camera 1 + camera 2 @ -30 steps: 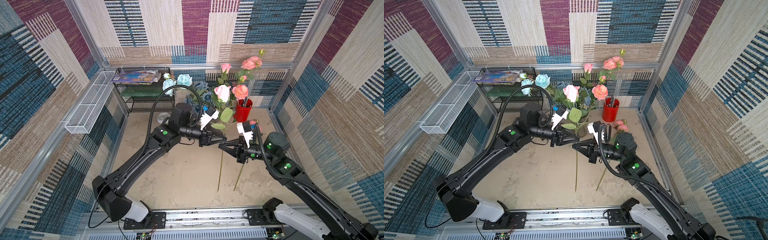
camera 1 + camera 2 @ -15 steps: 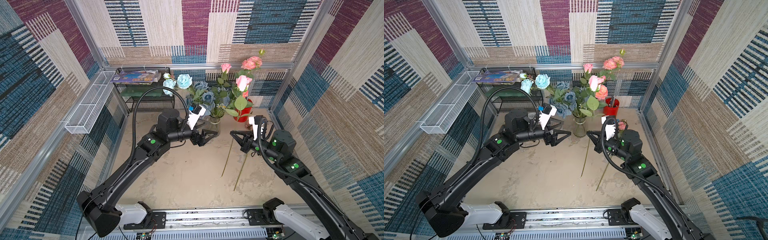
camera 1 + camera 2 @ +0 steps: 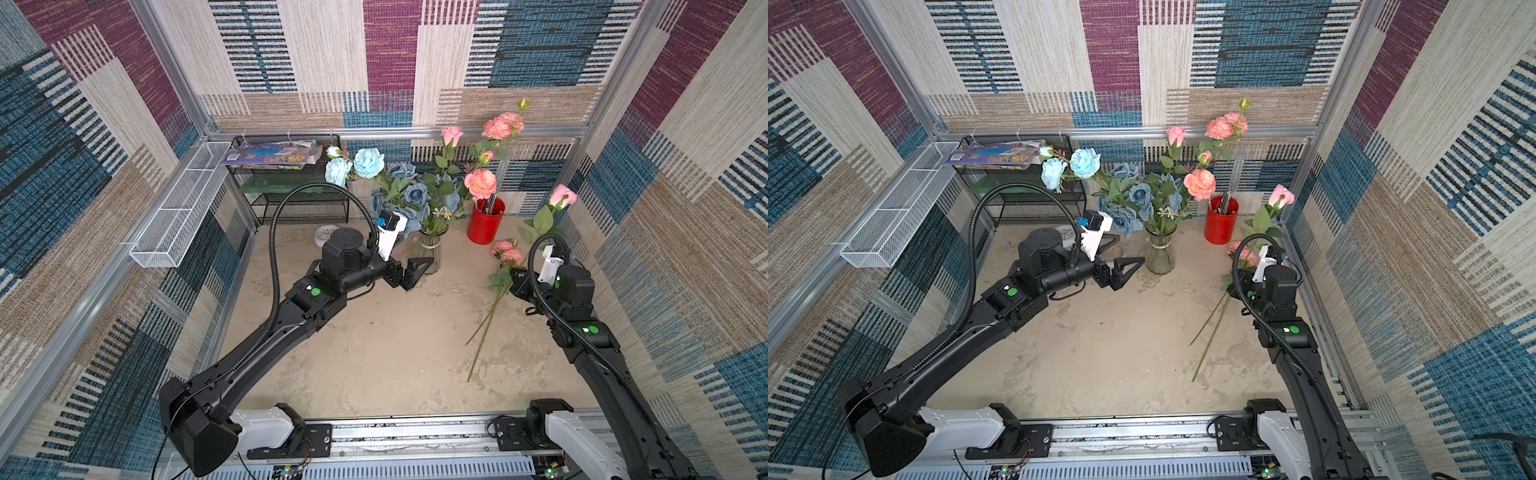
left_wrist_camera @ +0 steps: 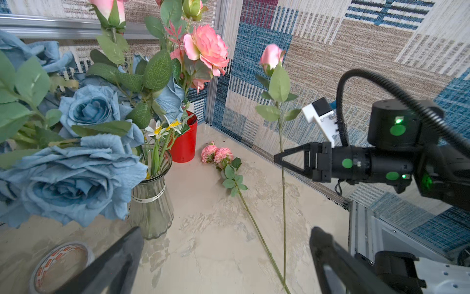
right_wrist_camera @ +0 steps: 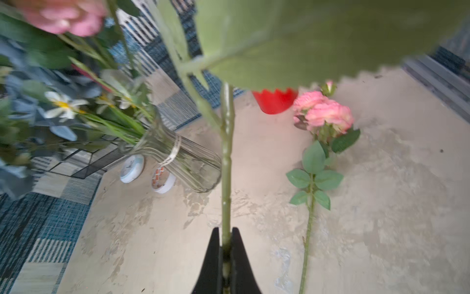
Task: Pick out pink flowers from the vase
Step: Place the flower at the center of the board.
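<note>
Right wrist view: right tool (image 5: 225, 233) clamped on pink rose stem (image 5: 226, 152); left tool (image 3: 419, 272) wide apart nr vase (image 3: 428, 249).

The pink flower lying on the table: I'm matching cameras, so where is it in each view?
In a top view: pink flower right of red cup.
In a top view: flower right of cup again.
Left wrist: flower beside cup.
Right wrist: flower beside cup.
Shared landmark: red cup.
</note>
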`<state>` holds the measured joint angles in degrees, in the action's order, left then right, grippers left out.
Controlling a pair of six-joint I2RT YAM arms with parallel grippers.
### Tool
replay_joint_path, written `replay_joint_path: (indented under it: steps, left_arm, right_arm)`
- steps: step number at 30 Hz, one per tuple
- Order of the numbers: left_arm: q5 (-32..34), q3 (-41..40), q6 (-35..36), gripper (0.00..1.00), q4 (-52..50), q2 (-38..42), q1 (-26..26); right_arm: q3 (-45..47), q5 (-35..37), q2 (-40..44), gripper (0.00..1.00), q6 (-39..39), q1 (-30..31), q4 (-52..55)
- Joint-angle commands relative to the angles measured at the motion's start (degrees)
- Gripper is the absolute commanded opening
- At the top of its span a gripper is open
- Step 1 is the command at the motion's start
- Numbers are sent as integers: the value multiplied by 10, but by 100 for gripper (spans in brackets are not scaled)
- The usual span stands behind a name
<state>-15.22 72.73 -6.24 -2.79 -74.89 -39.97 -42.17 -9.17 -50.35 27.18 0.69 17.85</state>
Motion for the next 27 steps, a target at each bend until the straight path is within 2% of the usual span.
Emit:
replay_joint_path:
  steps: [1, 13, 23, 27]
  left_arm:
    - [30, 7, 4, 99, 41, -19, -9]
    - [80, 83, 23, 97, 44, -120, -46]
    - [155, 141, 56, 96, 37, -193, -72]
    - [205, 170, 74, 94, 31, -230, -89]
  right_arm:
    - [18, 5, -18, 0, 24, -5, -8]
    - [69, -6, -133, 0, 26, -11, -32]
    - [104, 18, -184, 0, 21, -17, -88]
    - [99, 24, -220, 0, 20, -17, -102]
